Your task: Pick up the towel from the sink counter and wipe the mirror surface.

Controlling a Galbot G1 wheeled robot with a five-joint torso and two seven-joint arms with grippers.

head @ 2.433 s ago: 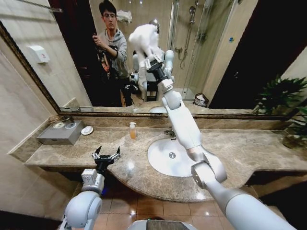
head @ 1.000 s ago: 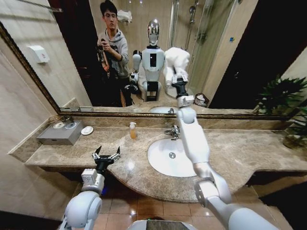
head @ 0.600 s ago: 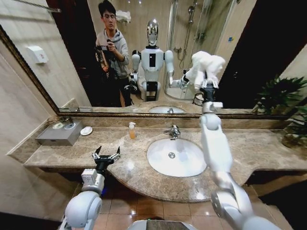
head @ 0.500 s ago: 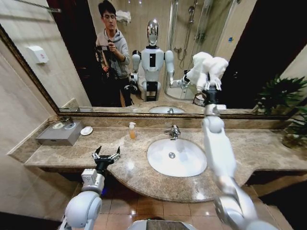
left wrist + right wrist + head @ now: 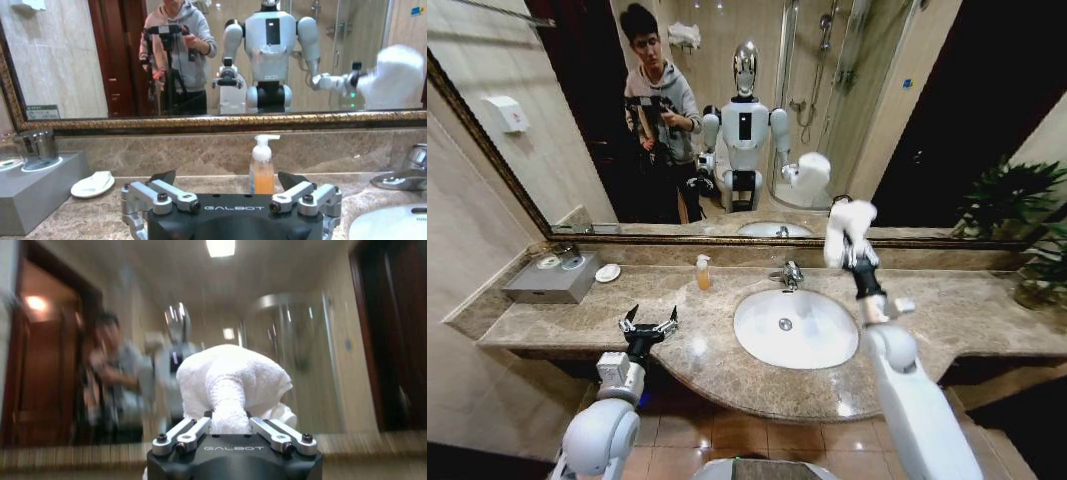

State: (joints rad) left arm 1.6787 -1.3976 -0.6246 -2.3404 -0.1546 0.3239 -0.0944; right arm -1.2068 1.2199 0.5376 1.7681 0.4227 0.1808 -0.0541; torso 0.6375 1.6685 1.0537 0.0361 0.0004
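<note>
- Two end effectors are in play. The right end effector (image 5: 857, 258) is clenched on the towel (image 5: 847, 228), with its two fingers pinching a bunched fold of the cloth, as the right wrist view (image 5: 230, 427) shows.
- The towel (image 5: 230, 385) billows out past the fingertips as a soft white wad, held in the air over the far side of the basin (image 5: 794, 328) and close in front of the lower edge of the mirror (image 5: 907, 110). Whether it touches the glass I cannot tell.
- Handling, as a judgement: the cloth looks light, limp and compressible. It should conform to the glass under gentle pressure, and it cannot break. The risk is slipping out of a thin pinch, so a hold on a thick gathered fold near the middle, as here, seems soundest, leaving a loose pad ahead of the fingers to do the wiping.
- The right forearm rises from the lower right, crossing the bench (image 5: 947, 310) beside the chrome tap (image 5: 789, 272).
- The left end effector (image 5: 649, 325) hangs released, fingers spread wide (image 5: 230, 200), above the front edge of the bench, left of the basin and well apart from the towel. It is idle.
- Beyond it stand a soap pump bottle (image 5: 264, 165), a small white dish (image 5: 93, 183) and a grey tray (image 5: 552, 280) by the wall.
</note>
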